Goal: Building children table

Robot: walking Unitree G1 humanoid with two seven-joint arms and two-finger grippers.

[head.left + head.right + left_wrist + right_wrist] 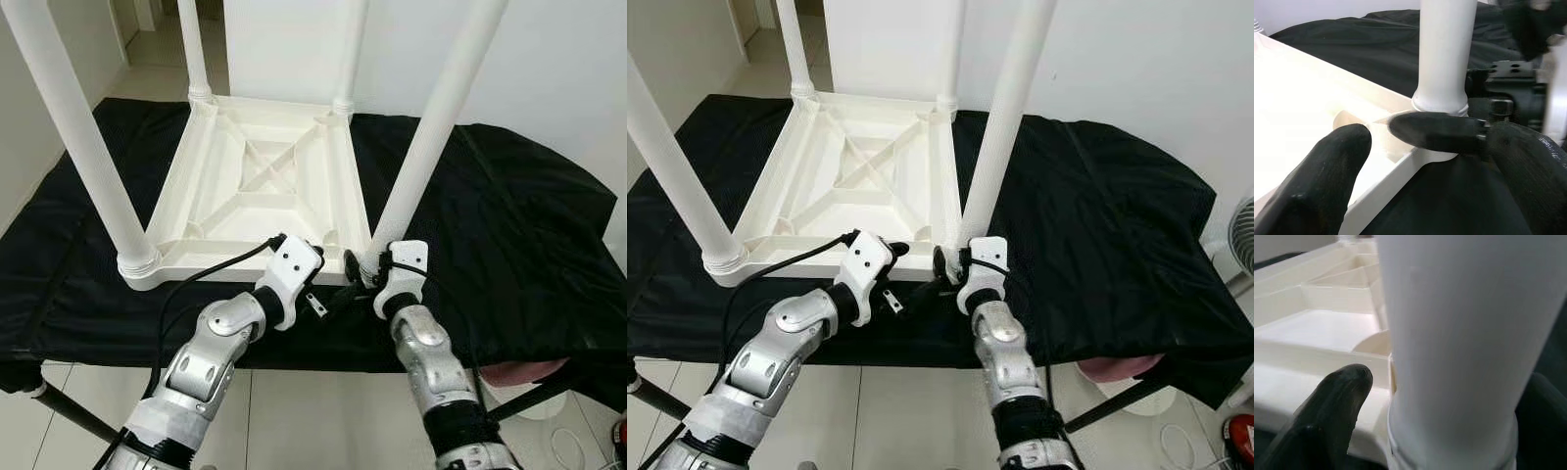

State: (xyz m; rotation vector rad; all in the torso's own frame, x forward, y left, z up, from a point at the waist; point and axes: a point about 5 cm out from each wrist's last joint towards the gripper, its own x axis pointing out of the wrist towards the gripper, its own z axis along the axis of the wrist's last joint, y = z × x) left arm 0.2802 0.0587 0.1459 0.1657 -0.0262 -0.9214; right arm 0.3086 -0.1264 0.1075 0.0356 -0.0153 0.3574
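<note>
Now the upturned white plastic children's table [260, 186] lies on the black-draped counter [509, 225]. The right claw [1449, 421] is open around the near white tubular leg [431, 137] at its socket; twist squarely. The left claw [1396, 142], fingers apart, should brace that corner.

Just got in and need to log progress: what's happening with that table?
The white tabletop lies upside down on a black cloth, with all four legs standing in its corners. The robot is working at the near right leg: the right gripper has its fingers on either side of the leg's base, and the left gripper sits open at the tabletop's rim beside that corner.
</note>
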